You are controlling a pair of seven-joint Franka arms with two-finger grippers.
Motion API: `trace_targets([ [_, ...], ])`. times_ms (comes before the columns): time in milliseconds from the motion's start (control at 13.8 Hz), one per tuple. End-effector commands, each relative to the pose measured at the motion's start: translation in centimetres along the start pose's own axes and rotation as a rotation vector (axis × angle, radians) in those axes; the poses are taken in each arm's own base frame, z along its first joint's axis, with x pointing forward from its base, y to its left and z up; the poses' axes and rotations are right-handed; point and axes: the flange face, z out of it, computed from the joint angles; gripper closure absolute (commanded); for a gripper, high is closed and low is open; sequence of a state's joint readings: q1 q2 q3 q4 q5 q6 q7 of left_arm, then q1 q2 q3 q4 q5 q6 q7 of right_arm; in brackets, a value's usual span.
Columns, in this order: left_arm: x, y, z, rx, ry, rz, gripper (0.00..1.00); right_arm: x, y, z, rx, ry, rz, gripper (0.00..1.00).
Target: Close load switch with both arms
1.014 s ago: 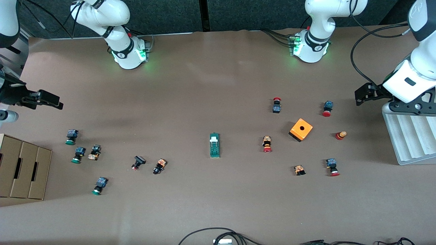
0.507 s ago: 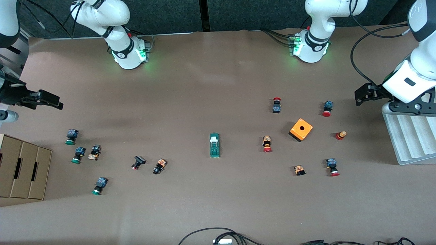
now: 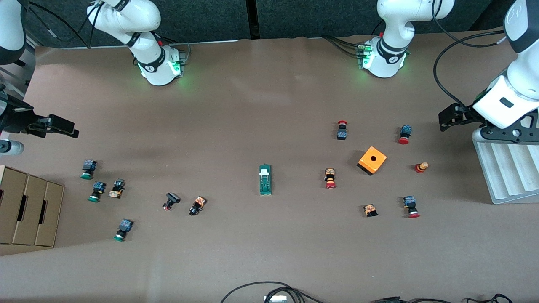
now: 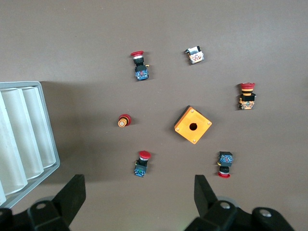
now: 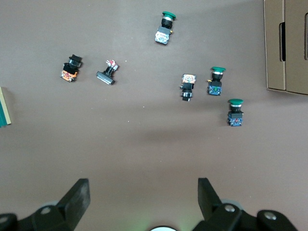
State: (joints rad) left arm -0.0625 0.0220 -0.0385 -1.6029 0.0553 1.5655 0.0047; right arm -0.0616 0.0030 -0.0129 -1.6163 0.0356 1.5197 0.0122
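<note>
The load switch (image 3: 265, 179), a narrow dark-green block with a white tab at one end, lies flat mid-table, untouched. Only a sliver of it shows at the edge of the right wrist view (image 5: 4, 107). My left gripper (image 3: 448, 115) is open and empty over the table at the left arm's end, beside the white tray; its wrist view (image 4: 138, 183) looks down on red-capped buttons. My right gripper (image 3: 63, 126) is open and empty over the right arm's end of the table; its wrist view (image 5: 143, 186) looks down on green-capped buttons.
An orange cube box with a hole (image 3: 372, 160) sits among several red-capped push buttons (image 3: 330, 178). Green-capped buttons (image 3: 94, 192) lie toward the right arm's end, by a cardboard box (image 3: 29, 210). A white ribbed tray (image 3: 505, 168) stands at the left arm's end. Cables (image 3: 269, 290) lie at the front edge.
My right gripper has drifted very slightly. The left arm, the load switch and the buttons have not moved.
</note>
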Motion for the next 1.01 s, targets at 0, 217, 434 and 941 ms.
trace_targets([
  [0,0.4,-0.2,-0.5,0.013,-0.004,-0.003,0.00,0.5,0.4,-0.4,0.000,0.011,0.002,0.00],
  [217,1.0,-0.8,-0.1,0.012,-0.007,-0.010,0.00,0.5,0.4,-0.4,-0.011,0.012,-0.002,0.00],
  [434,1.1,-0.8,-0.3,0.009,0.000,-0.021,0.00,0.5,0.6,-0.4,0.001,0.013,0.005,0.00],
  [941,1.1,0.1,0.1,-0.002,-0.010,-0.106,0.00,1.7,0.6,1.2,-0.005,-0.009,-0.032,0.00],
])
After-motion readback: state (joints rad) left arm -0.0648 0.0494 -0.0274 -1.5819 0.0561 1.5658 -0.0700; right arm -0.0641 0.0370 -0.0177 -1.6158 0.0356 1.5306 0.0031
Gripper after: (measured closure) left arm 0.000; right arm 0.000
